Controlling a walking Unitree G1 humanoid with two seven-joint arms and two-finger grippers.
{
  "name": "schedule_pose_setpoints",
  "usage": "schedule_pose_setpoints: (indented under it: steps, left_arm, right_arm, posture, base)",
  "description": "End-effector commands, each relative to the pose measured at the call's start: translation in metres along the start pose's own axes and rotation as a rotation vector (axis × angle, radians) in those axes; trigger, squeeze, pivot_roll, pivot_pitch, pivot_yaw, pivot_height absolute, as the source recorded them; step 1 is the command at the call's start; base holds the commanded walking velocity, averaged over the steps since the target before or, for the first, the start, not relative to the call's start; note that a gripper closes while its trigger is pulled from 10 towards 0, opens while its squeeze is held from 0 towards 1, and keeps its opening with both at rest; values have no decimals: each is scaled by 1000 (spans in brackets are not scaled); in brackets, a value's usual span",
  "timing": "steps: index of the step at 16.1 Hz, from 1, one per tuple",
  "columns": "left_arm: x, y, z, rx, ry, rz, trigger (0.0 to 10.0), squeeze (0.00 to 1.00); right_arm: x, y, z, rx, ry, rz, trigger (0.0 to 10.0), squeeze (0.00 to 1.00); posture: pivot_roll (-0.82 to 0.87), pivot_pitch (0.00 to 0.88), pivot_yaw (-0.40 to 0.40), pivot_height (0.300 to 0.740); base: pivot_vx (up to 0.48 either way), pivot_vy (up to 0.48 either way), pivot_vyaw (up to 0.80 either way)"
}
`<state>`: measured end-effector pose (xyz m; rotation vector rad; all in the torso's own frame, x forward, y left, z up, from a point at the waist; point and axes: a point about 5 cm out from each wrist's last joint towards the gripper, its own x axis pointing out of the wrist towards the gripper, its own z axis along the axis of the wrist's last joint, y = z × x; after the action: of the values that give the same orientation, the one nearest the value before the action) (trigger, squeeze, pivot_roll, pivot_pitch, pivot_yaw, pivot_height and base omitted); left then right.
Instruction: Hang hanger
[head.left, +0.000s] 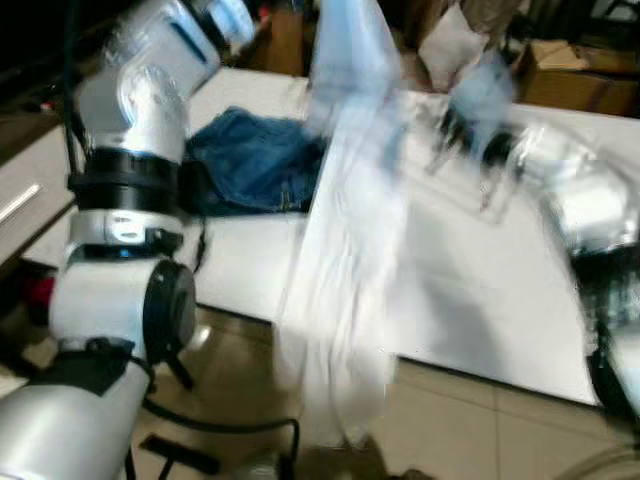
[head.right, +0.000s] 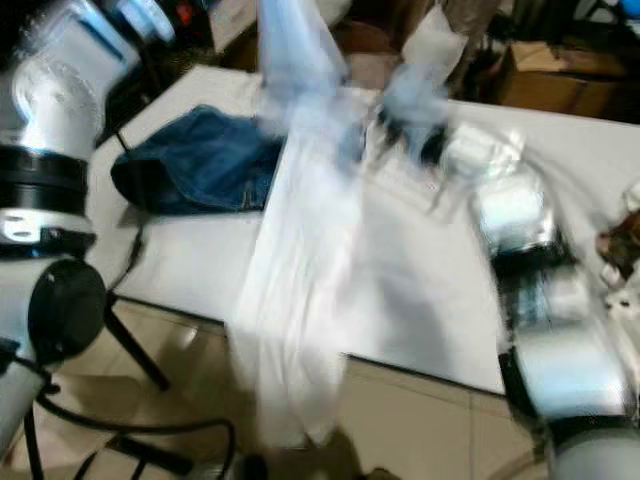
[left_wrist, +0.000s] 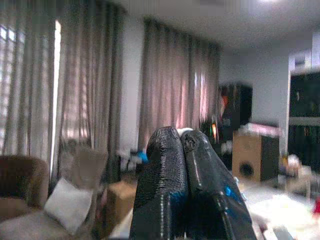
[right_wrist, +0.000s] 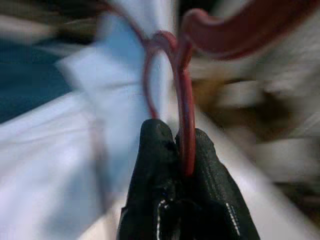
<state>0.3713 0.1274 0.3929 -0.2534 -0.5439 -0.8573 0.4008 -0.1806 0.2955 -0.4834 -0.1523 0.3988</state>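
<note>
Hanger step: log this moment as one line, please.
right gripper: shut on red hanger | left gripper: shut, raised | shirt: hanging over table edge | jeans: on table

1 red curved plastic hanger (right_wrist: 182, 95), 1 long pale-blue/white cloth garment (head.left: 345, 270), 1 dark blue denim garment (head.left: 255, 160) near white bench (head.left: 480, 300) left edge, 2 brown cardboard boxes (head.left: 575, 75).

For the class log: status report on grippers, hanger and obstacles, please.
Right gripper shut on red hanger. Left gripper shut, raised. Pale shirt hanging over white table edge. Blue jeans on table behind; view blurred.
</note>
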Motion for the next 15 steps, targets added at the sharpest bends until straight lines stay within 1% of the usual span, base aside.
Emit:
schedule_pose_setpoints:
  steps: [1, 2, 3, 4, 5, 6, 7, 8, 9, 10, 11, 12, 13, 15]
  left_arm:
    - [1, -2, 30, 25, -95, -11, 10000, 0]
    - [-5, 1, 39, 38, -118, 14, 10000, 0]
    - [-10, 3, 38, 35, -114, 36, 10000, 0]
    - [-15, 6, 30, 22, -96, 61, 10000, 0]
    - [-21, 8, 16, 26, -53, 89, 10000, 0]
    - [-23, 8, 7, 19, -30, 100, 10000, 0]
    - [-27, 9, -5, 12, 2, 124, 10000, 0]
    - [-30, 11, -16, 15, 36, 152, 10000, 0]
    - [-37, 13, -31, 25, 97, 192, 10000, 0]
    - [-44, 15, -46, 48, 165, 228, 10000, 0]
    - [-56, 19, -68, 82, 263, 290, 10000, 0]
    - [-63, 21, -78, 97, 310, 322, 10000, 0]
    - [-72, 24, -89, 109, 352, 365, 10000, 0]
    - [-82, 32, -105, 124, 403, 436, 10000, 0]
  right_arm:
    - [-7, -42, 44, 22, -197, -205, 10000, 0]
    - [-14, -68, 95, 18, -400, -275, 10000, 0]
    - [-15, -71, 107, -18, -435, -278, 10000, 0]
    - [-10, -66, 104, -36, -411, -240, 10000, 0]
    - [0, -48, 83, -75, -328, -136, 10000, 0]
    - [4, -36, 67, -97, -277, -82, 10000, 0]
    - [8, -23, 45, -118, -221, -18, 10000, 0]
    - [10, -12, 28, -134, -185, 17, 10000, 0]
    - [9, -4, 11, -110, -162, 56, 10000, 0]
    - [7, 5, -4, -113, -140, 110, 10000, 0]
    - [-1, 18, -25, -126, -107, 206, 10000, 0]
    - [-6, 23, -35, -124, -93, 253, 10000, 0]
    - [-17, 33, -50, -119, -77, 361, 10000, 0]
    - [-38, 45, -72, -136, -43, 492, 10000, 0]
  posture:
    - [-48, 0, -4, 740]
    - [-39, 0, -18, 740]
    - [-39, 0, -21, 740]
    - [-39, 0, -20, 740]
    - [-44, 0, -15, 740]
    - [-45, 0, -13, 740]
    - [-45, 0, -9, 740]
    - [-52, 0, 4, 740]
    - [-56, 0, 12, 740]
    - [-58, 0, 16, 740]
    - [-60, 0, 20, 740]
    - [-62, 0, 23, 740]
    - [-63, 0, 27, 740]
    - [-66, 0, 31, 740]
  base:
    - [0, 0, 0]
    - [0, 0, 0]
    - [0, 0, 0]
    - [0, 0, 0]
    - [0, 0, 0]
    - [0, 0, 0]
    - [0, 0, 0]
    - [0, 0, 0]
    - [0, 0, 0]
    - [0, 0, 0]
    - [0, 0, 0]
    - [0, 0, 0]
    - [0, 0, 0]
    - [0, 0, 0]
